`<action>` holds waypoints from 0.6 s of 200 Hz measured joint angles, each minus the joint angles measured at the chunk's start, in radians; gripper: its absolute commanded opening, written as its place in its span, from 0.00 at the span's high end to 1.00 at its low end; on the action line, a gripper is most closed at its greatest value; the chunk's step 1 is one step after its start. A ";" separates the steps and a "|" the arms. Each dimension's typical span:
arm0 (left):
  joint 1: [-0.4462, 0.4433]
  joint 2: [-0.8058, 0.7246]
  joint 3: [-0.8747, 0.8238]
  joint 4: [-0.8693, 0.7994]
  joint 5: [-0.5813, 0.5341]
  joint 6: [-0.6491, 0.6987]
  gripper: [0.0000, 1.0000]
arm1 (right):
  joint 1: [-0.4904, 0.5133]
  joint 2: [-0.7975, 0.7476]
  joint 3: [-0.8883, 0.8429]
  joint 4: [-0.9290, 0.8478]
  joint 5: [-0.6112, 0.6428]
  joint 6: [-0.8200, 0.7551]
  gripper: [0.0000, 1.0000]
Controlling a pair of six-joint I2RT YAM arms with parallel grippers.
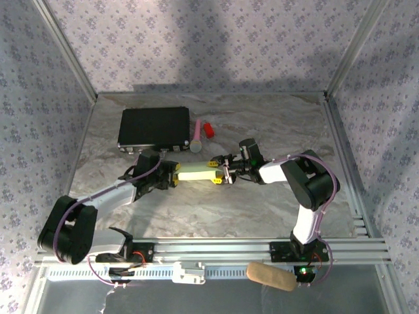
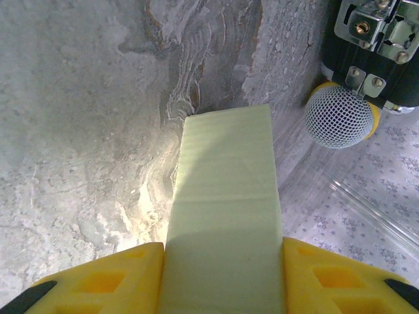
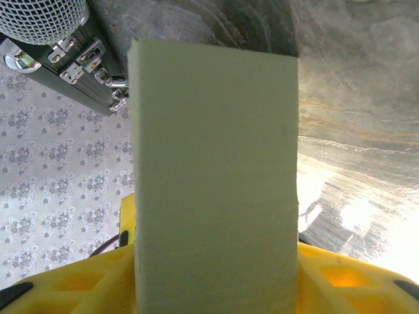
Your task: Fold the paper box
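The box (image 1: pixel 196 173) sits in the middle of the top view, a pale green packet with its long axis running left to right across the frame. My next move turns on that axis, because it runs straight from one pincer to the other. The left gripper (image 1: pixel 174 174) has the left end and the right gripper (image 1: pixel 218 172) has the right end. Neither arm is nearer; each stands at its own end, facing the other along the packet. In the left wrist view the box (image 2: pixel 226 216) rises from the bottom edge up the centre, with a yellow finger (image 2: pixel 98 281) flush against each side and no gap visible, so I read that pincer as pinching the card. In the right wrist view the box (image 3: pixel 216 176) likewise fills the space between the fingers (image 3: pixel 353 275), which are pressed to its sides and gripping it. I cannot tell whether the packet rests on the table or hangs just above it. The black case (image 1: pixel 154 127), the microphone (image 1: pixel 196 137) and a small red piece (image 1: pixel 208 129) lie toward the upper left, near the box but apart from it. With both ends held, I judge that pushing the grippers together along the axis would buckle the thin card, so the two arms must move in step.
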 measured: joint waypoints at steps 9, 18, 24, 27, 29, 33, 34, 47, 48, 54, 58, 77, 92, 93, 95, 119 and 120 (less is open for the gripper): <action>-0.003 0.000 0.010 -0.020 0.000 -0.002 0.57 | 0.000 -0.001 0.000 -0.003 0.001 0.000 0.40; -0.005 0.000 0.021 -0.044 0.000 -0.007 0.58 | 0.000 -0.002 0.000 -0.007 0.003 -0.001 0.36; -0.005 0.000 0.029 -0.061 0.000 -0.009 0.58 | 0.000 -0.002 0.000 -0.012 0.005 -0.002 0.34; -0.005 -0.001 0.032 -0.069 0.000 -0.011 0.58 | 0.000 -0.002 0.000 -0.016 0.005 -0.003 0.33; -0.005 -0.002 0.035 -0.076 0.000 -0.011 0.58 | -0.001 -0.003 0.000 -0.021 0.007 -0.004 0.32; -0.005 -0.003 0.041 -0.090 0.000 -0.014 0.58 | -0.001 -0.003 0.000 -0.027 0.010 -0.010 0.32; -0.005 -0.003 0.042 -0.093 0.000 -0.014 0.58 | -0.001 -0.005 0.000 -0.032 0.011 -0.011 0.32; -0.005 -0.013 0.060 -0.144 0.000 -0.019 0.58 | -0.008 -0.026 0.000 -0.083 0.023 -0.043 0.29; -0.005 -0.014 0.060 -0.147 0.000 -0.019 0.58 | -0.008 -0.028 0.000 -0.087 0.024 -0.046 0.29; -0.005 -0.021 0.069 -0.174 0.000 -0.022 0.58 | -0.015 -0.050 0.000 -0.126 0.034 -0.073 0.28; -0.005 -0.026 0.076 -0.193 0.000 -0.023 0.58 | -0.021 -0.069 0.000 -0.151 0.042 -0.090 0.27; -0.005 -0.048 0.106 -0.295 -0.004 -0.030 0.61 | -0.063 -0.205 0.005 -0.306 0.094 -0.218 0.27; -0.003 -0.064 0.132 -0.376 -0.009 -0.036 0.61 | -0.100 -0.333 0.037 -0.445 0.151 -0.348 0.28; -0.003 -0.065 0.133 -0.379 -0.009 -0.036 0.61 | -0.103 -0.346 0.041 -0.460 0.156 -0.366 0.28; -0.002 -0.068 0.136 -0.389 -0.010 -0.036 0.61 | -0.107 -0.360 0.046 -0.474 0.164 -0.386 0.29; 0.017 -0.095 0.159 -0.488 -0.020 -0.041 0.61 | -0.126 -0.563 0.100 -0.634 0.324 -0.642 0.39; 0.019 -0.097 0.160 -0.492 -0.020 -0.041 0.61 | -0.125 -0.570 0.101 -0.637 0.330 -0.653 0.39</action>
